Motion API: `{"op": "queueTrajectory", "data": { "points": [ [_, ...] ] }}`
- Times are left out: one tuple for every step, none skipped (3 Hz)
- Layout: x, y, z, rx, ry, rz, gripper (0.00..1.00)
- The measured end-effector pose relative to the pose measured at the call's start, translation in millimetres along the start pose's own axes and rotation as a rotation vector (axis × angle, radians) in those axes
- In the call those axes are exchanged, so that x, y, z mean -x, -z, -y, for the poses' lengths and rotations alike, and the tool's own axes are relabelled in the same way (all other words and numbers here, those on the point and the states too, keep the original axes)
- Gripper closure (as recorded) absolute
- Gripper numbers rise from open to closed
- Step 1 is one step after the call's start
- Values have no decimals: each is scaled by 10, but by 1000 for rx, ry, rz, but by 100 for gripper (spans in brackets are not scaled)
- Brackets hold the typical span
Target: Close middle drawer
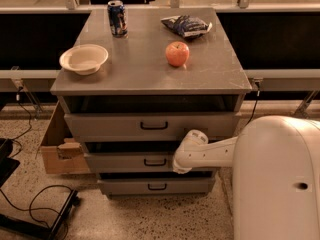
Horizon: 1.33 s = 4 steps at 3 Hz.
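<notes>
A brown cardboard box sits left of the grey metal cabinet with 3 drawers. The wide grey middle drawer stands slightly pulled out. The white arm's gripper is at its front, just right of the small black bar handle; whether it is spread or closed cannot be told.

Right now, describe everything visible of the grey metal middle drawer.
The grey metal middle drawer has a flat front with a small black bar handle at its centre. It sits partly pulled out, a dark gap above it. The gripper is at its front, just right of the handle.
</notes>
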<state>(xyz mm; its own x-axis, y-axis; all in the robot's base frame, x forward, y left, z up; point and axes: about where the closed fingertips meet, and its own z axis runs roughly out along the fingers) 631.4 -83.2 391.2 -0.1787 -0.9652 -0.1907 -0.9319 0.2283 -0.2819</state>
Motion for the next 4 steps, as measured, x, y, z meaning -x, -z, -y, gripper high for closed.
{"op": "queueTrajectory", "data": {
  "points": [
    [0, 1, -2, 0, 0, 0, 100],
    [56, 113, -446, 67, 74, 22, 100],
    [-88, 558, -1191, 189, 160, 33, 100],
    [-449, 1169, -1542, 281, 181, -13, 100]
  ]
}}
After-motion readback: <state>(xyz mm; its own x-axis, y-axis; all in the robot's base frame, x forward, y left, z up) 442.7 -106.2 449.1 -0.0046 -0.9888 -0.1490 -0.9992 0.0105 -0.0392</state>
